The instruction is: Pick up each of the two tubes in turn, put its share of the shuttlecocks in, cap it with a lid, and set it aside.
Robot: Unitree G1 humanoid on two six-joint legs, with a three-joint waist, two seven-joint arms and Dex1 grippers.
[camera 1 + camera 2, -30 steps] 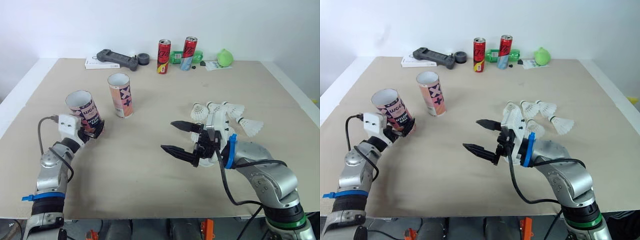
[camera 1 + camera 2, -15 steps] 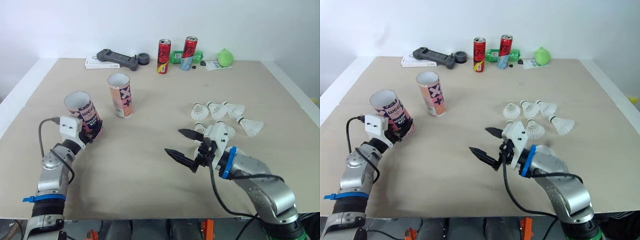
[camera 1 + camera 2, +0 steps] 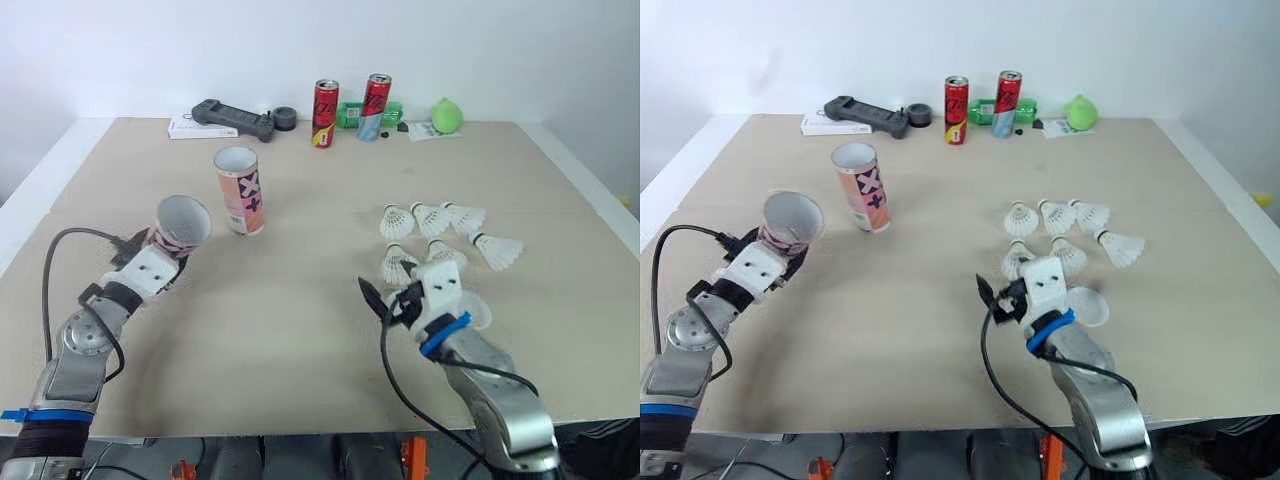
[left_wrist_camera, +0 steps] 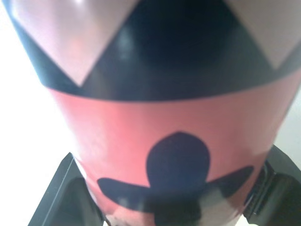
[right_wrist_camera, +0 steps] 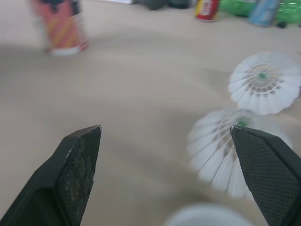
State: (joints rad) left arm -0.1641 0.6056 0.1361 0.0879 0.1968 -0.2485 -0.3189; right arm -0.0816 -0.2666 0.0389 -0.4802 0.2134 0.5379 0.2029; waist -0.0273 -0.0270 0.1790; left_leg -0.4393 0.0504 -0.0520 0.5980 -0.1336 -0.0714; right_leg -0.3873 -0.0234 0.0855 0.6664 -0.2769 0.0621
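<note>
1. The left gripper [image 4: 162,203] sits at the left centre of the left eye view. It is clamped on the held tube [image 3: 178,226]; the left wrist view shows one black finger [image 4: 63,200] pressed against each side of the tube's lower body.
2. The held tube is tilted, with its open mouth turned up and toward the centre of the frame. Its wall carries a pink, red and black pattern.
3. The second tube [image 3: 240,190] stands upright on the table [image 3: 290,330], upper left of centre. It is near the held tube but does not touch it.
4. The right gripper [image 5: 164,131] is at the lower centre right of the left eye view, low over the table. Its fingers are spread wide and nothing is between them.
5. Six shuttlecocks [image 3: 430,218] lie on the table, right of centre. Three form a row, one lies to their lower right, and two lie closer to the right gripper.
6. The nearest shuttlecock [image 3: 398,266] lies just beside the right gripper.
7. A white round piece [image 3: 1087,306] lies just right of the right wrist. Whether it is a lid cannot be determined.
8. At the top centre, along the far edge of the table, stand two cans [image 3: 327,100], a black controller [image 3: 235,118] and a green ball [image 3: 449,115].
</note>
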